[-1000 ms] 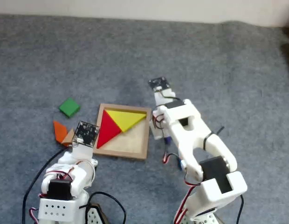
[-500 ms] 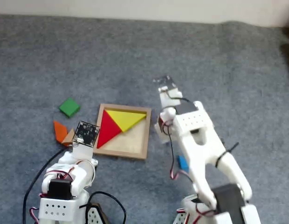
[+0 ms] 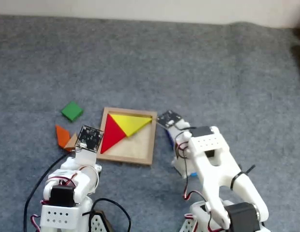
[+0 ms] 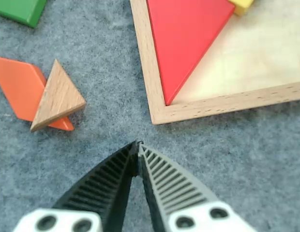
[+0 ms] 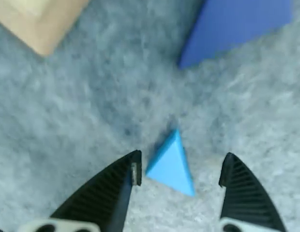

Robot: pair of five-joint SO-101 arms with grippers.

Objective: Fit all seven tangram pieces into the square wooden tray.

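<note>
Right gripper (image 5: pixel 183 157), jaws spread, straddles light-blue triangle (image 5: pixel 172 165) lower right of tray (image 3: pixel 125 160), likely poised to grasp; left gripper (image 4: pixel 139 145) closed, empty.

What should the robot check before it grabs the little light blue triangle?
1. Right gripper open: ok.
2. Light blue triangle between its fingers: ok.
3. Dark blue piece apart from that triangle: ok.
4. Wooden tray has bare room beside the red triangle and yellow triangle: ok.
5. Left gripper shut, outside the tray: ok.
6. Right gripper low enough to grip: cannot tell.
</note>
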